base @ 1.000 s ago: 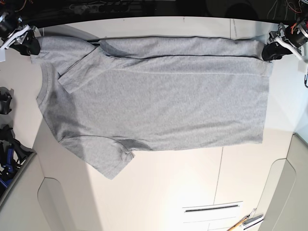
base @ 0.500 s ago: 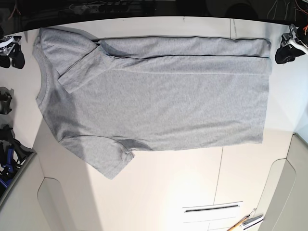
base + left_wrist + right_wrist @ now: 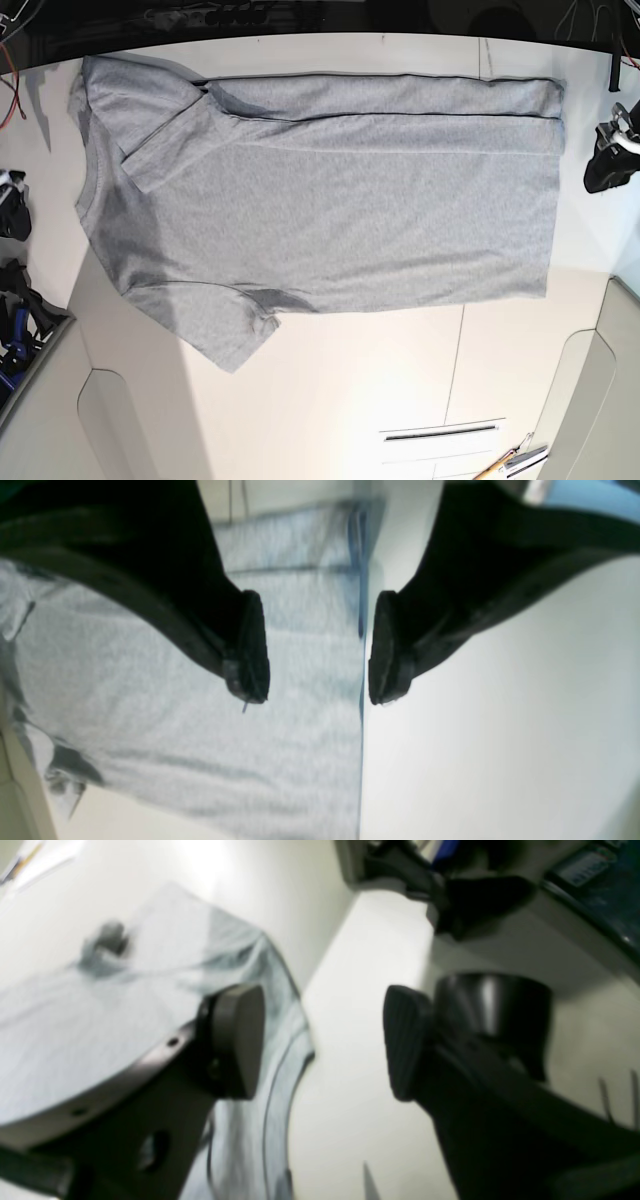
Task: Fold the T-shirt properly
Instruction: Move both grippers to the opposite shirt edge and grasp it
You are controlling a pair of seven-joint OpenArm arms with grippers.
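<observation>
A pale, glossy worktop [image 3: 350, 390] carries a grey T-shirt [image 3: 330, 220] spread flat, its far long edge folded over into a narrow band. The collar end lies toward the right arm's fingers [image 3: 14, 205], the hem toward the left arm's fingers [image 3: 605, 165]. Both sets sit just off the cloth. A white slip [image 3: 440, 435] and a pencil [image 3: 510, 462] lie well apart from both.

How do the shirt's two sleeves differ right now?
On the T-shirt, the far sleeve is folded in over the body, its edge making a diagonal crease. The near sleeve lies spread flat, sticking out onto the table. Both are plain grey and untouched by either gripper.
</observation>
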